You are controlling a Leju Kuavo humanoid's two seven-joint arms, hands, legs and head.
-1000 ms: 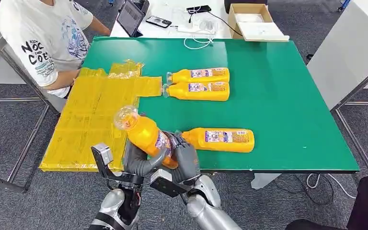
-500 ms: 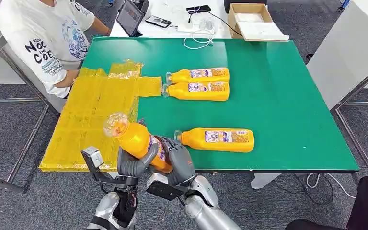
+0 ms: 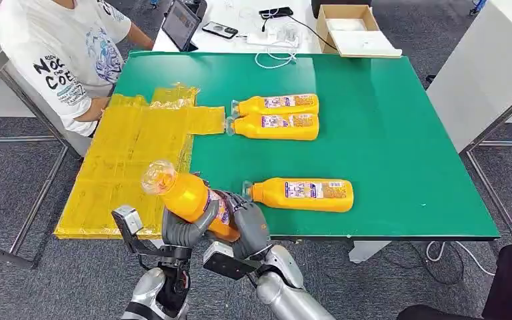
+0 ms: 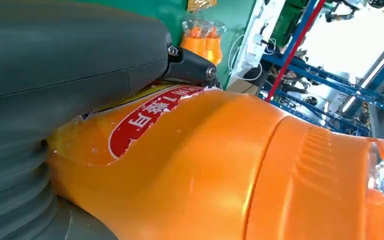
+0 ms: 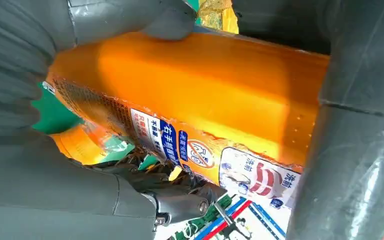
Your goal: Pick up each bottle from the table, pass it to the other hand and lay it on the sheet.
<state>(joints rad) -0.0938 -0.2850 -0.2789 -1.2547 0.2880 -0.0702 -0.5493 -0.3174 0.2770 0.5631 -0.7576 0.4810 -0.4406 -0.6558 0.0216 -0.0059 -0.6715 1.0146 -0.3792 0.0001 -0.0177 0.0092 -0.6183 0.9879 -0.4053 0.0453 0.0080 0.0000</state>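
A: Where is the orange plastic bottle with the clear cap (image 3: 190, 198)?

B: Lifted off the table, tilted, cap end pointing up and away from the robot. Both hands wrap it: the left hand (image 3: 185, 227) grips around the middle, the right hand (image 3: 248, 225) clasps the base end just beside it.

A: Do the wrist views agree?

B: Yes. In the left wrist view the thick grey thumb (image 4: 70, 60) lies over the bottle's labelled body (image 4: 220, 165). In the right wrist view, grey fingers (image 5: 130, 17) close over the orange side (image 5: 205, 85).

A: And around the hands?

B: Beyond the left hand lies the crinkled yellow plastic sheet (image 3: 127, 167). Just past the right hand, a second orange bottle (image 3: 300, 193) lies flat on the green table (image 3: 387, 133). Two more orange bottles (image 3: 275, 115) lie touching side by side, farther out. A person in a white printed T-shirt (image 3: 60, 53) sits beyond the sheet.
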